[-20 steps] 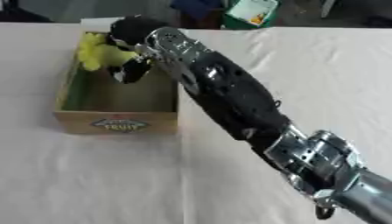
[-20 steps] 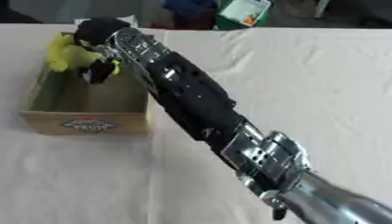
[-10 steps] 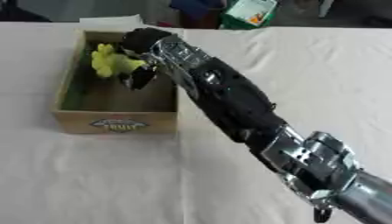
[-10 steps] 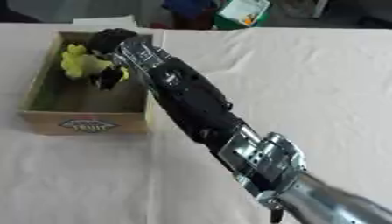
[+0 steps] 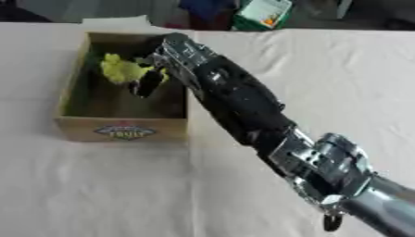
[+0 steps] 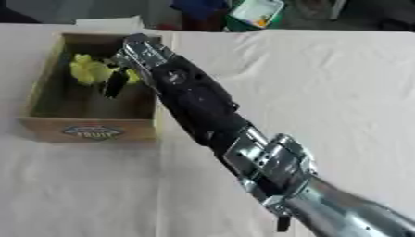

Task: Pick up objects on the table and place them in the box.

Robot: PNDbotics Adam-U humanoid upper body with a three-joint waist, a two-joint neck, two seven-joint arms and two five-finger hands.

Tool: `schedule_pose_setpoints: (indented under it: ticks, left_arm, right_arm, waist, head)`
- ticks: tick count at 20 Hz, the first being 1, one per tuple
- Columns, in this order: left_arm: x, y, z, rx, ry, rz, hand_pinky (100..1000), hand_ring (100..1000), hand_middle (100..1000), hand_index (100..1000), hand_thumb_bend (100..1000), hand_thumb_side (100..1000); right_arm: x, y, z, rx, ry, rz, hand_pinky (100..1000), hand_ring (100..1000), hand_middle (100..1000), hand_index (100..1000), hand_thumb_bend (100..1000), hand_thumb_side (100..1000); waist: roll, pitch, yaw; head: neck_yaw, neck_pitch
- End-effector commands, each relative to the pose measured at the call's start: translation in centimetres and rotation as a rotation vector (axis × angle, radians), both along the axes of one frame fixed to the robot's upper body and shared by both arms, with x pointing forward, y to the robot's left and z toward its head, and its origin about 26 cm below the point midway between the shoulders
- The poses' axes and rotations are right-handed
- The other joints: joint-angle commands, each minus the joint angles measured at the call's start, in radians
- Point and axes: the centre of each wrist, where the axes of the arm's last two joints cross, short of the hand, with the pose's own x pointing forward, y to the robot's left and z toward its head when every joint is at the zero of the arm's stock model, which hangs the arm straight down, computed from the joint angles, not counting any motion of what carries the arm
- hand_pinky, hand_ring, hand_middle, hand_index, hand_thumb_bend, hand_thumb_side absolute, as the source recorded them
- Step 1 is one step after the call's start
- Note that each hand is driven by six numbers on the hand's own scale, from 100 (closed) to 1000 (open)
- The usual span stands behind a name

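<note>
Inside the box (image 5: 74, 88), just under my right hand (image 5: 152, 76), I see the yellow-green object (image 5: 120, 69), down between the walls in the far half of the box, close to the wall on the arm's side. My hand reaches in over the near-right wall, its dark fingers (image 6: 113, 84) curled down against the object's right side; I read that as letting it go, though I cannot tell whether the thumb is clear of it yet. The object is a lumpy, soft-looking shape. Its long axis seems to run roughly across the box, from my fingers out toward the left wall, with a small knob poking up toward the far wall; the outline is too blurred for me to say more. Beyond my hand, the box floor toward the near wall with the oval label (image 5: 124, 132) lies bare. The box sits on a pale tablecloth (image 5: 97, 185). My left hand shows in neither view
</note>
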Motion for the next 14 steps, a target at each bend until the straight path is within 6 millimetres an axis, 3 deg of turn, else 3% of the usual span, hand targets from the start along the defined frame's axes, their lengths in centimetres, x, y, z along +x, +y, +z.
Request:
schedule_pose_setpoints:
  ticks: [1, 4, 9, 11, 14]
  left_arm:
    - [-0.1, 0.0, 0.9, 0.025, -0.023, -0.004, 508, 555, 559, 755, 100, 629]
    - [-0.1, 0.0, 0.9, 0.024, -0.021, -0.004, 508, 555, 559, 755, 100, 629]
    - [-0.1, 0.0, 0.9, 0.023, -0.019, -0.005, 509, 556, 560, 755, 100, 629]
    - [-0.1, 0.0, 0.9, 0.023, -0.019, -0.004, 509, 556, 560, 754, 100, 629]
    - [-0.2, 0.0, 0.9, 0.024, -0.018, -0.003, 509, 556, 560, 754, 100, 629]
  right_arm:
    - [0.0, 0.2, 1.6, -0.011, -0.035, -0.012, 903, 937, 879, 978, 234, 743]
    - [0.0, 0.1, 1.4, -0.013, -0.034, -0.016, 903, 937, 889, 985, 293, 750]
    - [0.1, -0.1, 1.6, -0.007, -0.025, -0.027, 916, 952, 924, 1000, 660, 753]
    - [0.0, -0.2, 2.2, 0.008, -0.038, -0.027, 916, 949, 926, 1000, 703, 761]
    - [-0.4, -0.5, 3.7, 0.050, -0.076, -0.011, 916, 940, 921, 1000, 675, 769]
  waist:
    - [0.007, -0.015, 0.002]
    - [0.008, -0.015, 0.003]
    - [0.009, -0.016, 0.003]
    - [0.009, -0.016, 0.003]
    - [0.009, -0.017, 0.001]
  head:
    - [-0.005, -0.003]
    - [-0.006, -0.002]
    - [-0.006, -0.001]
    - [-0.004, 0.000]
    - [-0.001, 0.002]
